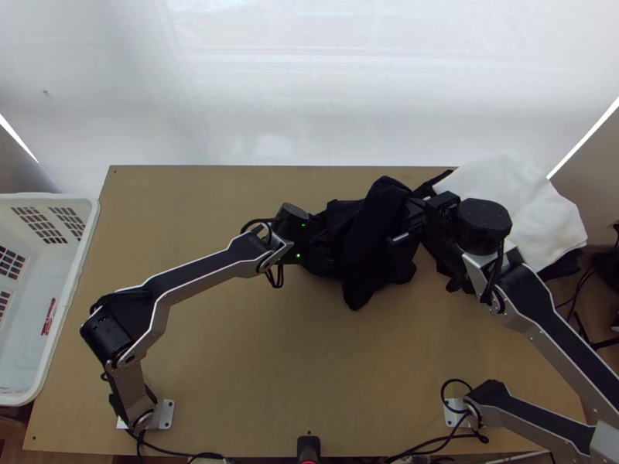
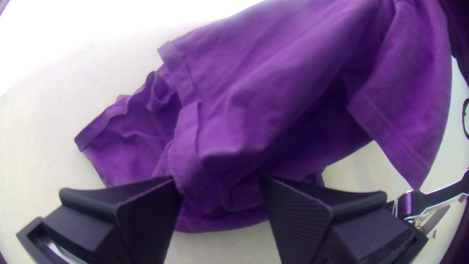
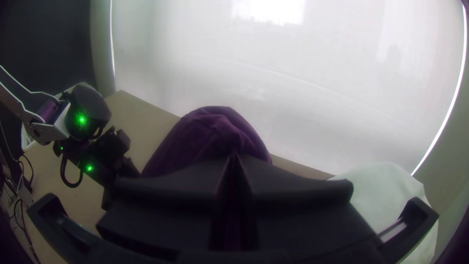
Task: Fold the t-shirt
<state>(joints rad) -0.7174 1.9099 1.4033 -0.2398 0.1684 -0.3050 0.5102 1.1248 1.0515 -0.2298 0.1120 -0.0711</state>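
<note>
The dark t-shirt (image 1: 375, 240) lies bunched in the table's far middle, partly lifted; it appears purple in the left wrist view (image 2: 293, 88) and right wrist view (image 3: 210, 129). At its left side is my left gripper (image 1: 312, 238); in its wrist view the left gripper (image 2: 219, 183) has its fingers wide apart, with folds of cloth just beyond and between the tips. My right gripper (image 1: 412, 220) is at the shirt's upper right. From its wrist, the right gripper (image 3: 234, 161) shows its fingertips together on raised cloth. The pinched part cannot be made out.
A white cloth (image 1: 518, 197) with dark cloth (image 1: 447, 259) around it lies at the table's far right. A white plastic basket (image 1: 73, 294) stands at the left edge. Bare wood (image 1: 294, 363) spans the table's near middle.
</note>
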